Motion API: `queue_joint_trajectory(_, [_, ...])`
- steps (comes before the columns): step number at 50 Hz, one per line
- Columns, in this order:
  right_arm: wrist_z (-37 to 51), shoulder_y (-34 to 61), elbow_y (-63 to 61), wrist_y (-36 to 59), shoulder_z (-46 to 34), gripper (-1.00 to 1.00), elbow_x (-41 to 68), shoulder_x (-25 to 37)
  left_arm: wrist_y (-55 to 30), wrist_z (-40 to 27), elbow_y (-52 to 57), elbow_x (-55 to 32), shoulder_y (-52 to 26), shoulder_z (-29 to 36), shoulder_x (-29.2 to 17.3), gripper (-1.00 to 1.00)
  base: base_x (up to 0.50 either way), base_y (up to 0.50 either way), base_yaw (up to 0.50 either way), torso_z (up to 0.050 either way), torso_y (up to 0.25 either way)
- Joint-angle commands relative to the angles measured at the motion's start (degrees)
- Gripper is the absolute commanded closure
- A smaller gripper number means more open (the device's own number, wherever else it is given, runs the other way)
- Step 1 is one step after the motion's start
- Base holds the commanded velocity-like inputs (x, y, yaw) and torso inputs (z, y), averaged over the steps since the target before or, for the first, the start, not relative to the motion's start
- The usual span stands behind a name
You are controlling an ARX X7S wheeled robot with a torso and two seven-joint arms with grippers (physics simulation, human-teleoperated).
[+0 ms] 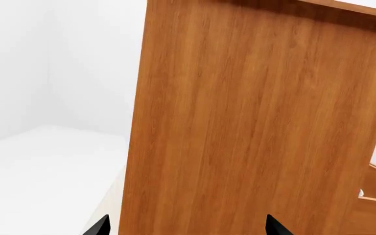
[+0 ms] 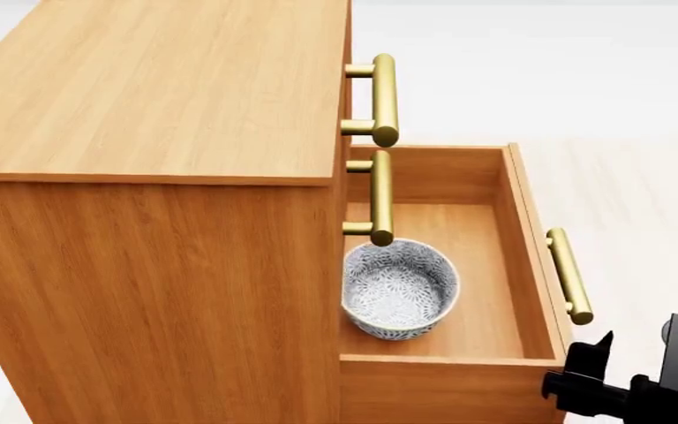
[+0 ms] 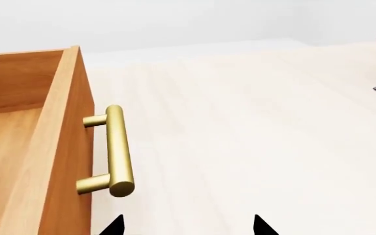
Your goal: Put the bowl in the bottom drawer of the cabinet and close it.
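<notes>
Right gripper (image 3: pixel 184 226): nearest, only two spread black tips show, holding nothing, near the handle (image 3: pixel 117 151).
Left gripper (image 1: pixel 186 227): tips apart, empty, facing the cabinet (image 2: pixel 151 221) side.
Bowl (image 2: pixel 399 288): upright inside the open bottom drawer (image 2: pixel 524 256), partly hidden behind a brass handle.

One cabinet (image 2: pixel 151 177), three brass handles (image 2: pixel 383 99), one bowl (image 2: pixel 399 288), apparently one open drawer (image 2: pixel 525 238).

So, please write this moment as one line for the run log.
bowl: inside bottom drawer | drawer: open | right pincer: open, empty, near drawer handle | left pincer: open, facing cabinet side
</notes>
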Motion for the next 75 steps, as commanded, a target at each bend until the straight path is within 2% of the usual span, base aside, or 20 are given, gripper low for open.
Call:
queue_joint_trajectory(1, [-1.58,0.94,0.58,-0.44,-1.28,-1.00,-0.37,-1.66,0.11,0.00,-0.08,-0.15,-0.06,0.02,-0.05,-1.00,0.00,0.00,0.00,0.000,0.000])
queue_joint_trajectory(75, [-1.29,4.63,6.79,-3.51,-7.32,-1.00,-2.39,-6.31,0.77,-0.28,0.12,-1.05,0.05,0.02,-0.59,-1.00,0.01,0.00,0.00,-0.001,0.000])
